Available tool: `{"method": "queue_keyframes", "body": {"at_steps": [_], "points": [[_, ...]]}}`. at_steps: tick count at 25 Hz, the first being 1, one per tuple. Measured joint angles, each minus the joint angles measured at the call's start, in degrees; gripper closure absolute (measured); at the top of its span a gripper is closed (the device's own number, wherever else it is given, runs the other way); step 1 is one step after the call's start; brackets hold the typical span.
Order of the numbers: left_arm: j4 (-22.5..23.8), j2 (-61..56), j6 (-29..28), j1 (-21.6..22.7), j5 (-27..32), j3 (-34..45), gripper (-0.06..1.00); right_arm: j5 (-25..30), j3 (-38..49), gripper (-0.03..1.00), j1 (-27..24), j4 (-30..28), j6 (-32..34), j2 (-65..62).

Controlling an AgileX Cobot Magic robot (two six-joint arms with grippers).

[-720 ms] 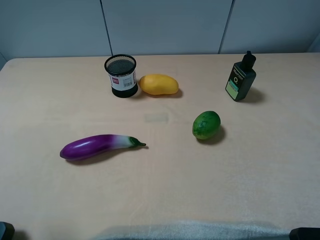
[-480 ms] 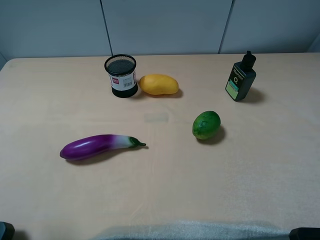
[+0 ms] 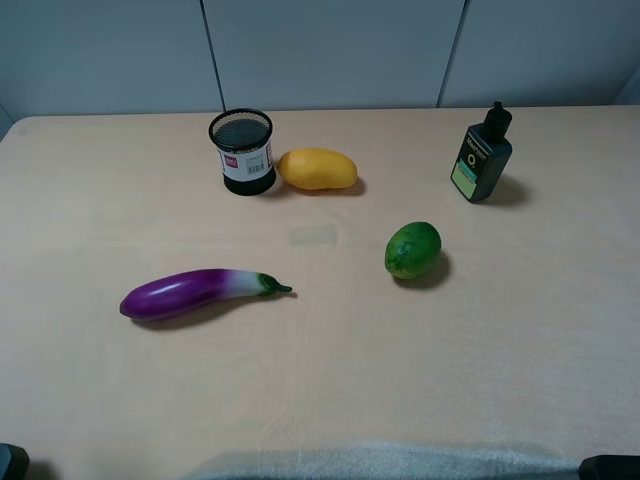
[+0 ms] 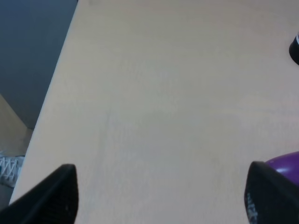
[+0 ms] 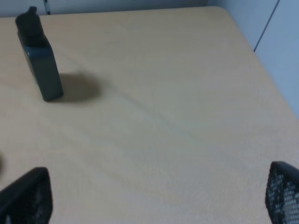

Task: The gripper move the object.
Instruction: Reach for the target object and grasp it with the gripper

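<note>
On the beige table (image 3: 520,330) lie a purple eggplant (image 3: 190,294) and a mesh cup (image 3: 242,152) with an unreadable white label. The bottle (image 3: 481,155) stands upright at the far right, its green label illegible. The left gripper (image 4: 163,191) and right gripper (image 5: 156,196) are spread wide, empty.

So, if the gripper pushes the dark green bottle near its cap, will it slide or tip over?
The bottle stands upright, tall and narrow, so a high push would probably tip it; a low push likely slides it. Its flat sides look rigid and should suit a squeeze, though they seem smooth and may slip.
</note>
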Motion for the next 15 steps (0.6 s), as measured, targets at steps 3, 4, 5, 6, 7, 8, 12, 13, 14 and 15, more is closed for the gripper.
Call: {"method": "queue_keyframes", "body": {"at_steps": [3, 4, 5, 6, 7, 8, 12, 13, 14, 15], "points": [[0.0, 0.0, 0.0, 0.0, 0.0, 0.0, 0.15, 0.0, 0.0, 0.27, 0.0, 0.0, 0.0, 0.0], [0.0, 0.0, 0.0, 0.0, 0.0, 0.0, 0.15, 0.0, 0.0, 0.27, 0.0, 0.0, 0.0, 0.0], [0.0, 0.0, 0.0, 0.0, 0.0, 0.0, 0.15, 0.0, 0.0, 0.27, 0.0, 0.0, 0.0, 0.0], [0.0, 0.0, 0.0, 0.0, 0.0, 0.0, 0.15, 0.0, 0.0, 0.27, 0.0, 0.0, 0.0, 0.0], [0.0, 0.0, 0.0, 0.0, 0.0, 0.0, 0.15, 0.0, 0.0, 0.27, 0.0, 0.0, 0.0, 0.0], [0.0, 0.0, 0.0, 0.0, 0.0, 0.0, 0.15, 0.0, 0.0, 0.27, 0.0, 0.0, 0.0, 0.0], [0.0, 0.0, 0.0, 0.0, 0.0, 0.0, 0.15, 0.0, 0.0, 0.27, 0.0, 0.0, 0.0, 0.0], [0.0, 0.0, 0.0, 0.0, 0.0, 0.0, 0.15, 0.0, 0.0, 0.27, 0.0, 0.0, 0.0, 0.0], [0.0, 0.0, 0.0, 0.0, 0.0, 0.0, 0.15, 0.0, 0.0, 0.27, 0.0, 0.0, 0.0, 0.0], [0.0, 0.0, 0.0, 0.0, 0.0, 0.0, 0.15, 0.0, 0.0, 0.27, 0.0, 0.0, 0.0, 0.0]]}}
